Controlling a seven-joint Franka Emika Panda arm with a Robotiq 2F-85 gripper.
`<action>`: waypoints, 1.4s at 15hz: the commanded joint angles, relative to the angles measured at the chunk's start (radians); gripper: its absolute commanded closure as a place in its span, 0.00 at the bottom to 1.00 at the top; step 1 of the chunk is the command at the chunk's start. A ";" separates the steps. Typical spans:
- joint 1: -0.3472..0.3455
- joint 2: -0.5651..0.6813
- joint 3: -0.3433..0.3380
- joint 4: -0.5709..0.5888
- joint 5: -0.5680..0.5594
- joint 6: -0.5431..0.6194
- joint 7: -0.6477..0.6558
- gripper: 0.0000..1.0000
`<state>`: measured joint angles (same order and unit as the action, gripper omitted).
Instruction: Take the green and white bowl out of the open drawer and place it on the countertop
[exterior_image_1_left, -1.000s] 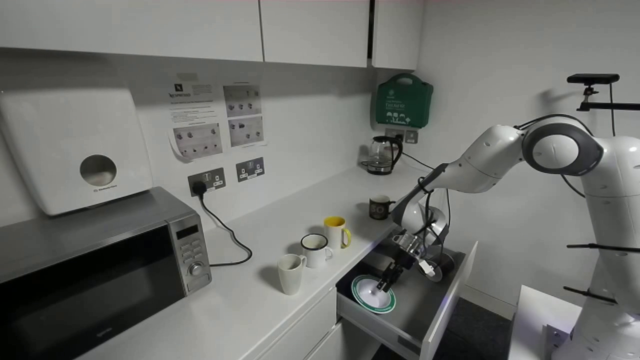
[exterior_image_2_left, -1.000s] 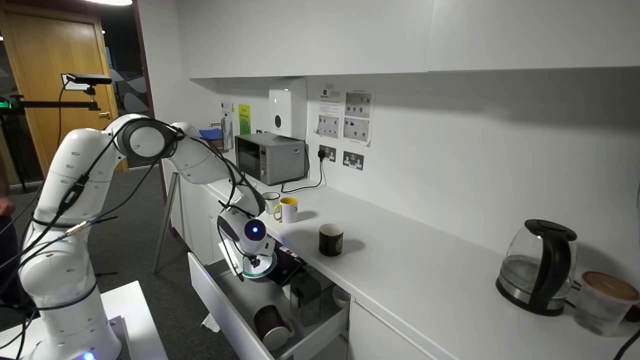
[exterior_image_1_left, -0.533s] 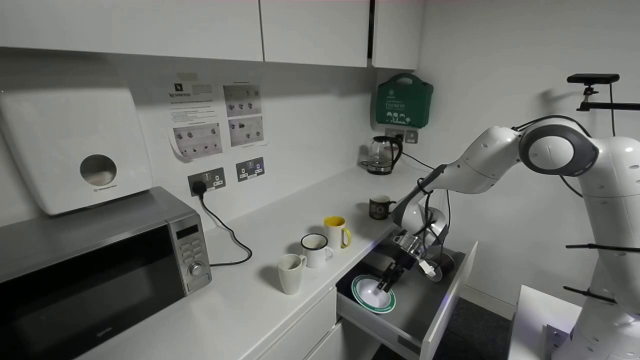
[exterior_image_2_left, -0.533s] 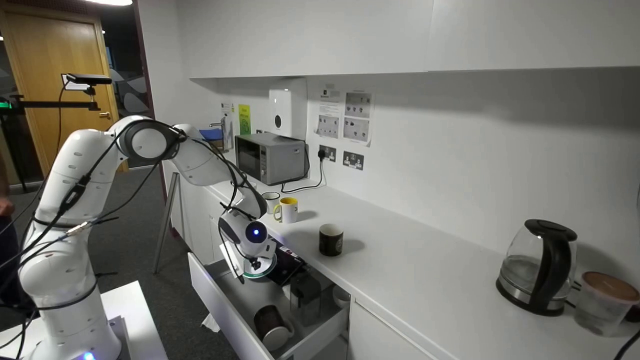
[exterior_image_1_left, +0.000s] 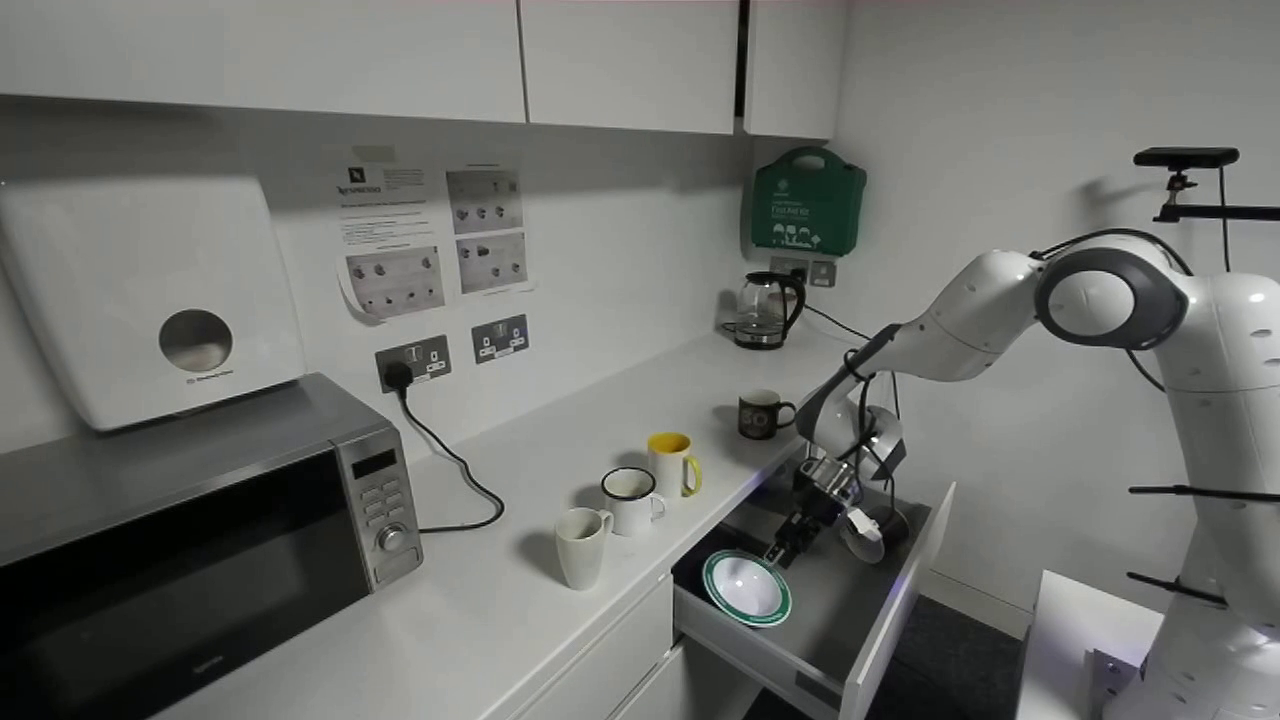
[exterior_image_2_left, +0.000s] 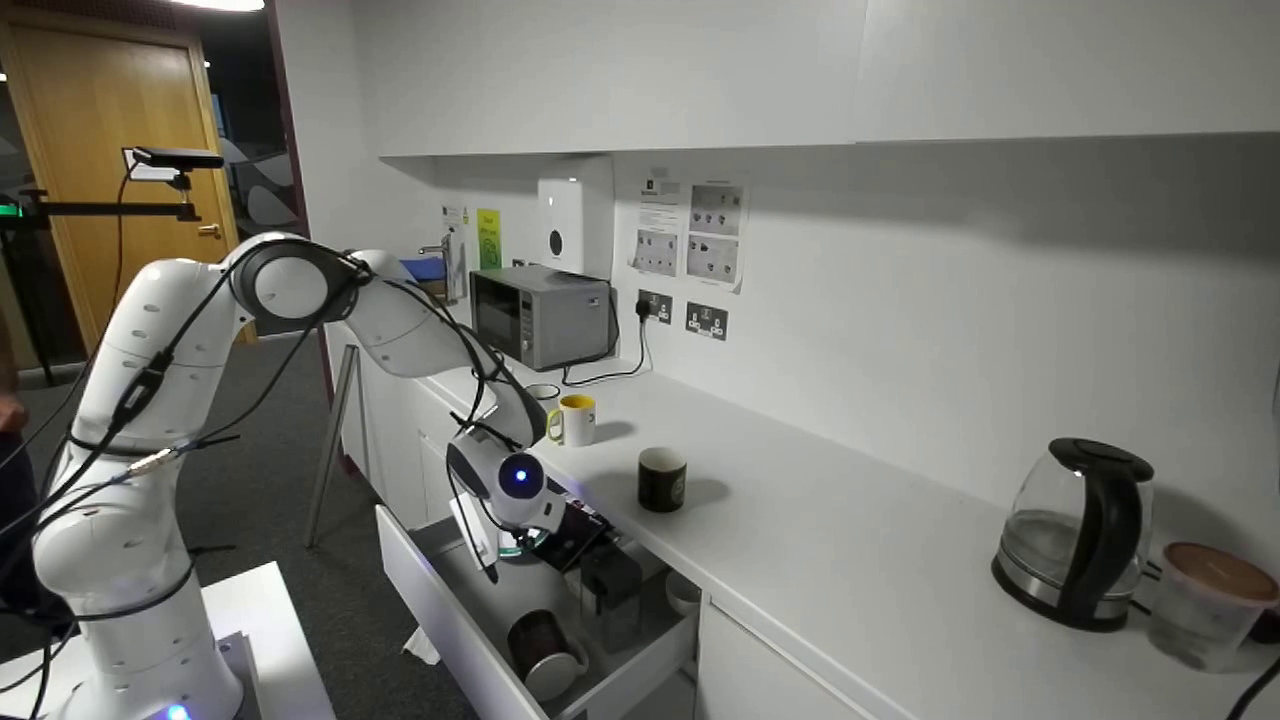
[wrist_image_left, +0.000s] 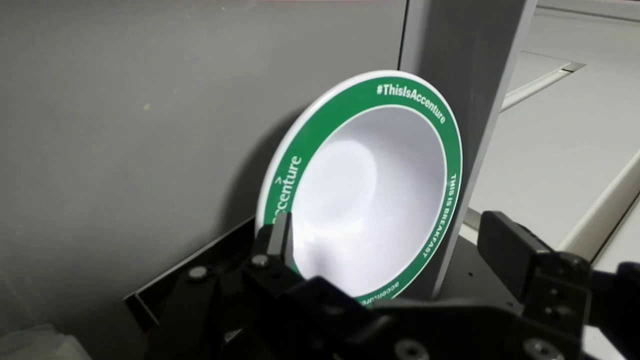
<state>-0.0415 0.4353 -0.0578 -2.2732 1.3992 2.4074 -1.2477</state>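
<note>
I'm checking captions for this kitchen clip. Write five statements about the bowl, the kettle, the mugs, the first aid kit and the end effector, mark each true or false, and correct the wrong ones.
1. The green and white bowl is inside the open drawer. True.
2. The bowl is being gripped. False: the end effector stands open, holding nothing.
3. The kettle stands on the countertop. True.
4. Every mug in view is in the drawer. False: the yellow-lined mug stands on the countertop.
5. The first aid kit is green. True.

The bowl (wrist_image_left: 360, 185) looks glossy, the drawer (exterior_image_1_left: 835, 615) matt and metallic, the countertop (exterior_image_2_left: 820, 530) smooth.
</note>
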 joint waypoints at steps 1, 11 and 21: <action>-0.037 -0.011 -0.012 0.001 -0.030 -0.054 -0.034 0.00; -0.052 0.005 -0.004 0.017 0.000 -0.085 -0.055 0.00; -0.050 0.043 0.000 0.028 0.026 -0.117 -0.099 0.00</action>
<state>-0.0678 0.4502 -0.0662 -2.2681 1.3929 2.3336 -1.2858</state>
